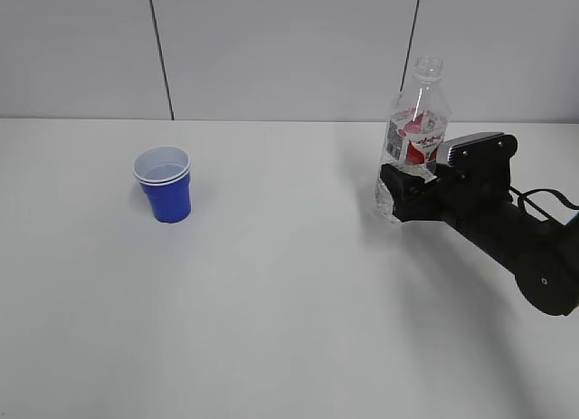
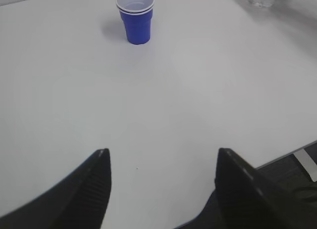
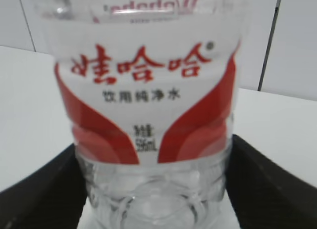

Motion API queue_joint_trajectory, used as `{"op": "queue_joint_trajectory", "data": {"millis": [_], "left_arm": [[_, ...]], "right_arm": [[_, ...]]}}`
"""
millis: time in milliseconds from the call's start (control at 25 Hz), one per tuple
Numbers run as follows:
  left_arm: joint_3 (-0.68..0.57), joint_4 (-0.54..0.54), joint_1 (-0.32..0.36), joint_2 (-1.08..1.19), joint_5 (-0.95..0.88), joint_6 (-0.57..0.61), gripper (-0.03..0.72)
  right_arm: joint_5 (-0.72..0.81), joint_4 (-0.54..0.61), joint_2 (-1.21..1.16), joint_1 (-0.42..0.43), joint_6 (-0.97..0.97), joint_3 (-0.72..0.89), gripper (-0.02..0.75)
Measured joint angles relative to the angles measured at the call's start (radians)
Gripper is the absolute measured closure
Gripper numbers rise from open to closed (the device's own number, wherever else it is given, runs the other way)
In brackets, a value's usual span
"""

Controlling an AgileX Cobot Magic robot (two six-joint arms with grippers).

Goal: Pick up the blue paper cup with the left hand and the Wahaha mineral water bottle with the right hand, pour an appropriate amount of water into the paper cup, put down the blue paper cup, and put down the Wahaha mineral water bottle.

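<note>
The blue paper cup [image 1: 165, 188] stands upright on the left of the white table [image 1: 289, 301], and it also shows at the top of the left wrist view as the cup [image 2: 135, 19]. My left gripper [image 2: 163, 157] is open and empty, well short of the cup. On the right stands the Wahaha mineral water bottle [image 1: 416, 134], upright and capless, its base at the table. My right gripper [image 1: 404, 191] is shut on its lower body. The right wrist view shows the bottle [image 3: 148, 115] filling the space between both fingers [image 3: 262, 184] with no gap. I cannot make out the water level.
A grey panelled wall [image 1: 289, 48] runs behind the table. The table's front edge and a dark floor [image 2: 297, 174] appear at the lower right of the left wrist view. Bare tabletop lies between cup and bottle.
</note>
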State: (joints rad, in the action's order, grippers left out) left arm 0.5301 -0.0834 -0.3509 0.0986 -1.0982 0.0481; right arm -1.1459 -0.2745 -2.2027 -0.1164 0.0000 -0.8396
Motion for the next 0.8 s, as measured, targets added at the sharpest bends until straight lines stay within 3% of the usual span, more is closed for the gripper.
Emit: {"op": "queue_joint_trajectory", "data": {"millis": [800], "left_arm": [[0.000, 0.000, 0.000, 0.000, 0.000, 0.000, 0.190]], "right_arm": [[0.000, 0.009, 0.048, 0.000, -0.042, 0.085, 0.115]]}}
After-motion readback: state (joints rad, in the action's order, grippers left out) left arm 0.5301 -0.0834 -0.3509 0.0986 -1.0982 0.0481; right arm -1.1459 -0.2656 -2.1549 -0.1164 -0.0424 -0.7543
